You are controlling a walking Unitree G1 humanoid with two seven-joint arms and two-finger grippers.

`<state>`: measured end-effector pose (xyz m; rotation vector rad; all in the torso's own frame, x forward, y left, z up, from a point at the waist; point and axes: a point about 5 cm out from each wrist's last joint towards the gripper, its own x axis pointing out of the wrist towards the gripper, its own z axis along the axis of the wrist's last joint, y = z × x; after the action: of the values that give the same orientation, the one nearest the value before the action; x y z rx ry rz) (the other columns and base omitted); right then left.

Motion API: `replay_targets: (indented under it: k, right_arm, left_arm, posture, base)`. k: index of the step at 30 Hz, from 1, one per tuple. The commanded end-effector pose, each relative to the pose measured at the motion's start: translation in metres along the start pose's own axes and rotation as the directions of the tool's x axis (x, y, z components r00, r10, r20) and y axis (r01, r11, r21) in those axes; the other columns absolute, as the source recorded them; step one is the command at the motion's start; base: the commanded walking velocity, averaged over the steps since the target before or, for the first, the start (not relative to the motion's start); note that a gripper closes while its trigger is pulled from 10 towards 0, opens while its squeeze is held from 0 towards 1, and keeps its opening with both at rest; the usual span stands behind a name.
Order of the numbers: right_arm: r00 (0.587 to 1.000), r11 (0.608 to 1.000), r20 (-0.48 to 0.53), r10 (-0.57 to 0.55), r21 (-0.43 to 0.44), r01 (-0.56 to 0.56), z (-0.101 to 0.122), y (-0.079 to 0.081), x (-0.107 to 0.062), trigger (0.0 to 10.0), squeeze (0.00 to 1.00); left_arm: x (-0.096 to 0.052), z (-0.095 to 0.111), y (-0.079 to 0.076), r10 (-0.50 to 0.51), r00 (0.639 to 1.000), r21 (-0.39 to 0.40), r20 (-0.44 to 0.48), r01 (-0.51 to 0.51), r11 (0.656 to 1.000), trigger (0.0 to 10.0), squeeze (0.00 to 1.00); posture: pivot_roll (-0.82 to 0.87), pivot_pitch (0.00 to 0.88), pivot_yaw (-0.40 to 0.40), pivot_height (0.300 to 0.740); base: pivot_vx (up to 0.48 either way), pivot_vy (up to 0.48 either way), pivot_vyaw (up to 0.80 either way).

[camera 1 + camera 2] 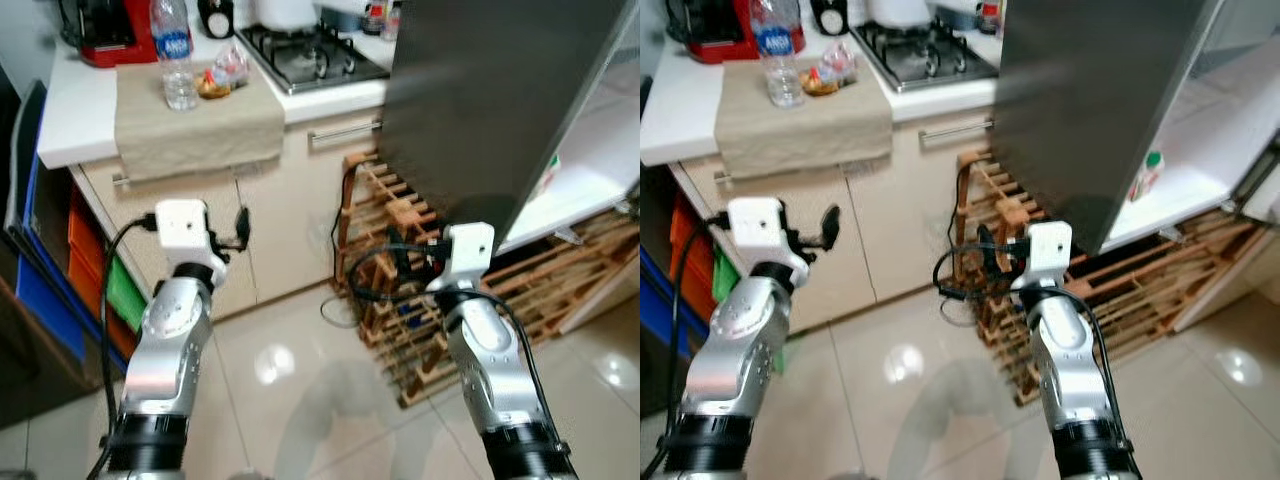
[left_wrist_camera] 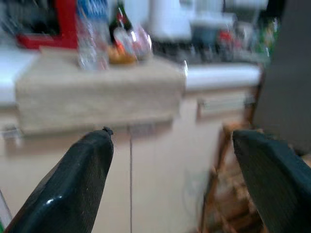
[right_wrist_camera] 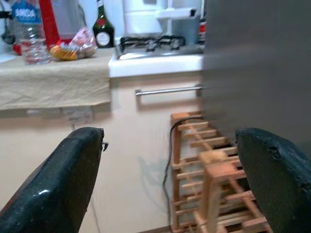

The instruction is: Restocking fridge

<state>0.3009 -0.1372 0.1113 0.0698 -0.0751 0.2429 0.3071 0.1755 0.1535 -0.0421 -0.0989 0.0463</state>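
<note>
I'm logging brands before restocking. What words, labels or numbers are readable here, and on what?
Water bottle on the beige cloth: blue label with white lettering, too blurred to read.
Dark green bottle at the back of the counter: pale label, print too small to read.
Carton on the fridge shelf: green and white, text too small to read.
Snack packets beside the water bottle: no legible print.
Nothing else carries readable text.
</note>
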Motion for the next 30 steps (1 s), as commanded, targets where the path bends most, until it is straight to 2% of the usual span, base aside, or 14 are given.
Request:
replay_targets:
  k: [1, 7, 16, 21, 24, 28, 30]
  right_arm:
    - [1.000, 1.000, 0.004, 0.012, -0.008, -0.012, 0.002, 0.000, 0.003, 10.0, 0.00]
    - [1.000, 1.000, 0.011, 0.026, -0.004, -0.026, 0.004, 0.003, 0.005, 10.0, 0.00]
    - [1.000, 1.000, -0.012, 0.022, 0.002, -0.022, -0.001, 0.003, 0.002, 10.0, 0.00]
    - [0.998, 0.998, -0.025, -0.054, 0.027, 0.055, -0.002, -0.005, 0.004, 10.0, 0.00]
    - [0.999, 0.999, -0.013, -0.043, 0.030, 0.043, 0.000, -0.006, 0.003, 10.0, 0.00]
    - [1.000, 1.000, -0.006, -0.020, 0.014, 0.021, 0.002, -0.004, 0.002, 10.0, 0.00]
    - [1.000, 0.999, -0.004, -0.026, 0.022, 0.026, 0.002, -0.004, 0.002, 10.0, 0.00]
  left_arm:
    - [0.004, 0.014, -0.005, -0.001, 0.998, 0.005, 0.065, 0.001, 1.000, 10.0, 0.00]
    - [0.005, 0.005, -0.012, -0.034, 0.999, 0.001, 0.014, 0.034, 0.999, 10.0, 0.00]
    - [0.004, 0.004, -0.012, -0.026, 1.000, -0.012, 0.016, 0.026, 1.000, 10.0, 0.00]
    - [0.007, 0.002, -0.011, -0.009, 1.000, 0.001, -0.005, 0.009, 1.000, 10.0, 0.00]
    - [0.008, 0.001, -0.012, -0.008, 1.000, 0.002, -0.009, 0.008, 1.000, 10.0, 0.00]
    - [0.008, -0.002, -0.012, -0.002, 1.000, 0.020, -0.023, 0.003, 1.000, 10.0, 0.00]
    - [0.008, -0.006, -0.006, 0.030, 0.998, 0.074, -0.046, -0.026, 0.997, 10.0, 0.00]
  posture:
    - [0.01, 0.000, 0.006, 0.740]
    - [0.00, 0.000, 0.010, 0.740]
    - [-0.01, 0.000, 0.020, 0.740]
    - [-0.01, 0.000, 0.021, 0.740]
    - [-0.01, 0.000, 0.021, 0.740]
    - [-0.02, 0.000, 0.021, 0.740]
    - [-0.02, 0.000, 0.022, 0.740]
  base:
    - [0.480, 0.000, 0.00]
    - [0.480, 0.000, 0.00]
    - [0.470, 0.000, 0.00]
    - [0.000, 0.000, 0.00]
    - [0.000, 0.000, 0.00]
    - [0.000, 0.000, 0.68]
    - [0.000, 0.000, 0.60]
